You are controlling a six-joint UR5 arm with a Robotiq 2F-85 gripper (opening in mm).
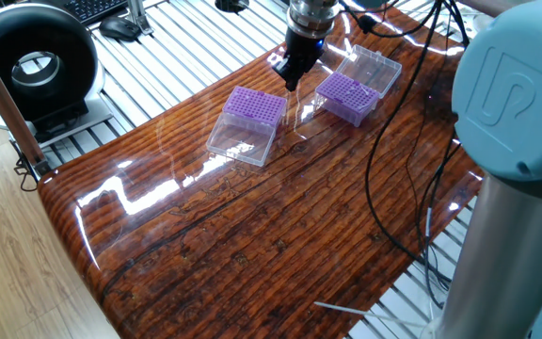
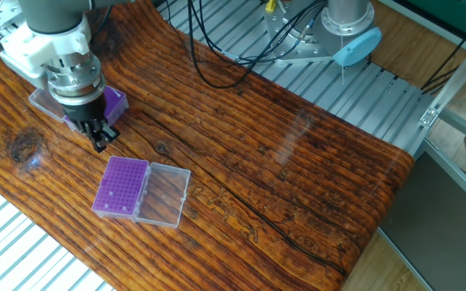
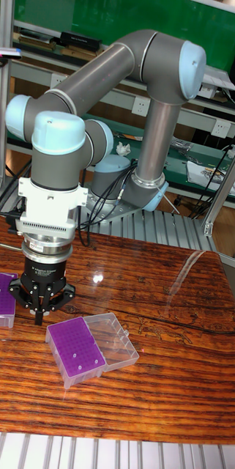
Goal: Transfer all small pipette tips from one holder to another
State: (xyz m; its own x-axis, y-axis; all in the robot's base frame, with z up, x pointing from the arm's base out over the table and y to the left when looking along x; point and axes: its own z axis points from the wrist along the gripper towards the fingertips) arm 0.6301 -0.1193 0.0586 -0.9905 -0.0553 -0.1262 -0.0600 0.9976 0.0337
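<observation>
I have the gripper (image 3: pixel 38 316) hanging point-down over the wooden worktop (image 2: pixel 298 162), between the two purple boxes. Its jaws are drawn close together at the tip; whether a tip sits between them I cannot tell, it is too small to make out.

In the tall fixed view the nearer purple box (image 3: pixel 75 350) lies just right of the gripper, its clear lid (image 3: pixel 114 338) folded open beside it. A few small pipette tips (image 3: pixel 77 354) show as pale dots on its purple grid, most holes looking bare.

The second purple box (image 1: pixel 348 95) sits on the gripper's other side, with its own clear lid (image 1: pixel 374 65) open behind it. Its top shows a dense dotted pattern. In the other fixed view the arm hides most of this box.

Black cables (image 1: pixel 393 141) trail across the worktop near it.
</observation>
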